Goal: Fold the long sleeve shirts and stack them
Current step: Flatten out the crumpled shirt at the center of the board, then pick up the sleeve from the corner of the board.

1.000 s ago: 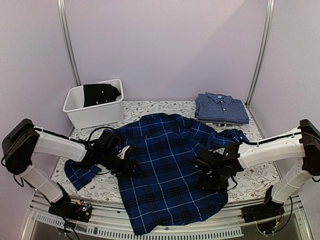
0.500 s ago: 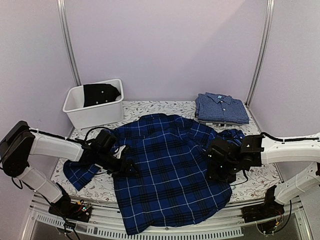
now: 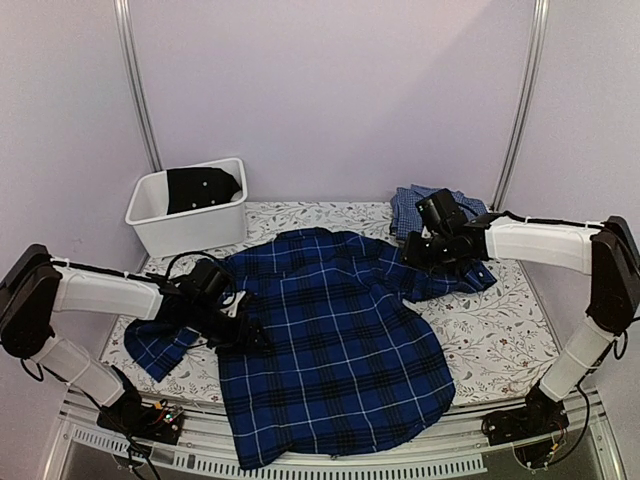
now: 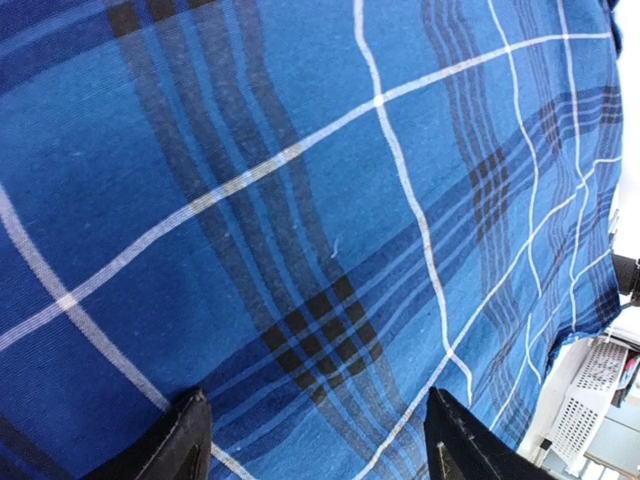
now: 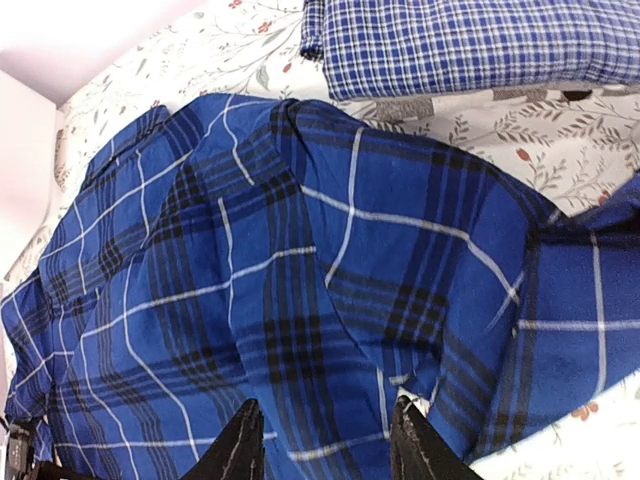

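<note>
The plaid shirt (image 3: 330, 350) lay unfolded across the table (image 3: 500, 340), the checked shirt (image 5: 470, 45) folded at its far right. Left jaws stood apart on the plaid, right jaws apart above its sleeve; limp, light cloth, probably best pinched at cuffs or hems

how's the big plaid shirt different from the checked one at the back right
Pattern: the plaid shirt has broad navy and royal-blue bands with thin white lines; the checked shirt has a fine, lighter blue check. State: the plaid shirt lies opened out and rumpled; the checked shirt is folded compact. Spread: the plaid shirt covers much of the table; the checked shirt only a far corner. Both are blue and lie on the table.
</note>
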`<state>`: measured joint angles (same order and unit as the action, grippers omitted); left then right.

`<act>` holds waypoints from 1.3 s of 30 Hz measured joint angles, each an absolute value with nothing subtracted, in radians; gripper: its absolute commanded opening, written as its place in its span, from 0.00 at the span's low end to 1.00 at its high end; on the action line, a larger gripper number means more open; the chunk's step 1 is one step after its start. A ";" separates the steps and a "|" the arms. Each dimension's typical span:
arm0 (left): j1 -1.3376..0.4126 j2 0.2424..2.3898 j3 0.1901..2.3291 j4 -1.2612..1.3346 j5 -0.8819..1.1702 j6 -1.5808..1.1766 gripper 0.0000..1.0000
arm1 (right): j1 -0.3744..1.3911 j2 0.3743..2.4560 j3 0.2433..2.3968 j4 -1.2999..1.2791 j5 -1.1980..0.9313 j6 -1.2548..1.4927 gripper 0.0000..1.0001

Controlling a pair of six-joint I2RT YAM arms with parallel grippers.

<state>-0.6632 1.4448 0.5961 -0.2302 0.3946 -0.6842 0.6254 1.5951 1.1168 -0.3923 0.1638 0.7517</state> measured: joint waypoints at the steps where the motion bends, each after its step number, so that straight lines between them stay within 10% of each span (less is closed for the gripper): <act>1: -0.663 1.445 0.602 -0.242 0.389 -0.683 0.73 | 0.609 1.632 1.134 -0.369 0.146 0.734 0.41; 39: -0.557 1.387 0.704 -0.364 0.232 -0.685 0.75 | 0.325 1.959 1.195 -0.220 -0.037 0.529 0.43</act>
